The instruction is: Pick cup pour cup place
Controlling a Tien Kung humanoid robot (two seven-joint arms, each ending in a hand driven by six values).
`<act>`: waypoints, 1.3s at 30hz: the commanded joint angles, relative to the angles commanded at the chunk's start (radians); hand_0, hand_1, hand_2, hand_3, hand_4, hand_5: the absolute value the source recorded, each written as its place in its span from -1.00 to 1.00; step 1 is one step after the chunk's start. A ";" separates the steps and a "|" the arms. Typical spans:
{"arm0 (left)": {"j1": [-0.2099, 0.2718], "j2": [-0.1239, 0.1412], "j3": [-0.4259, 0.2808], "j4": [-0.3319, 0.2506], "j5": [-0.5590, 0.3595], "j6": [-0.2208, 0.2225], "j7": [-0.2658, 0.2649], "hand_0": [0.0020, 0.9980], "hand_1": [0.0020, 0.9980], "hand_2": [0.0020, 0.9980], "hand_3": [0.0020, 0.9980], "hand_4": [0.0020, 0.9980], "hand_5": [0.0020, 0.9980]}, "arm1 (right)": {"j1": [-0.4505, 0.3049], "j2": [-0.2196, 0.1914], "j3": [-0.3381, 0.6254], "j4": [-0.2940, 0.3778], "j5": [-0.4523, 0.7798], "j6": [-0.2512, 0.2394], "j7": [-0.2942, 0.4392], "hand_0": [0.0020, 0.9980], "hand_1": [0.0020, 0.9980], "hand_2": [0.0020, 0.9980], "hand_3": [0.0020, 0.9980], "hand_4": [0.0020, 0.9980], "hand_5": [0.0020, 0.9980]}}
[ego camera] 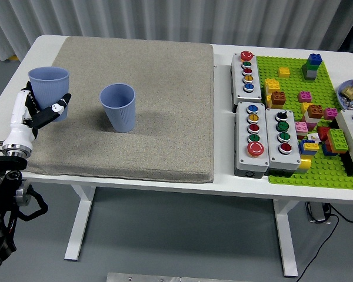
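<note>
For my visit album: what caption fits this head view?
Robot's left hand grips a blue cup beside a second blue cup on a grey mat.

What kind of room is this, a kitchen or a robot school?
Probably a robot test lab, not a kitchen. A robot hand holds a blue cup over a grey mat, and beside it sit push-button boxes and a green brick board, like practice stations.
</note>
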 joint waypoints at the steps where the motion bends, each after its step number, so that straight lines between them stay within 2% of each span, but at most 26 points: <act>1: 0.010 0.008 0.004 -0.017 -0.002 0.001 0.001 0.00 0.14 0.60 0.41 0.01 -1.00 | -0.001 0.000 0.001 0.000 -0.001 0.000 0.000 0.50 0.40 0.51 0.21 -0.77 -0.46; 10: 0.068 0.064 0.042 -0.142 0.021 -0.004 0.015 0.00 0.14 0.59 0.40 -0.01 -1.00 | -0.004 -0.002 0.002 0.000 -0.003 0.001 0.001 0.50 0.40 0.51 0.21 -0.77 -0.46; 18: 0.088 0.115 0.073 -0.226 0.042 -0.017 0.030 0.01 0.14 0.59 0.39 -0.03 -1.00 | -0.003 -0.004 0.003 0.000 -0.003 0.000 0.002 0.50 0.40 0.50 0.22 -0.77 -0.46; 24: 0.087 0.138 0.090 -0.250 0.091 -0.028 0.047 0.01 0.14 0.59 0.38 -0.04 -1.00 | -0.002 -0.006 0.002 0.000 -0.001 0.000 0.004 0.50 0.40 0.50 0.21 -0.77 -0.46; 31: 0.079 0.171 0.110 -0.270 0.196 -0.048 0.070 0.01 0.14 0.59 0.38 -0.04 -1.00 | -0.003 -0.008 0.002 0.000 0.002 -0.002 0.007 0.50 0.40 0.50 0.22 -0.77 -0.46; 39: 0.070 0.177 0.116 -0.288 0.253 -0.049 0.081 0.01 0.14 0.59 0.38 -0.04 -1.00 | -0.002 -0.009 0.003 0.000 0.003 -0.003 0.009 0.50 0.40 0.50 0.21 -0.77 -0.46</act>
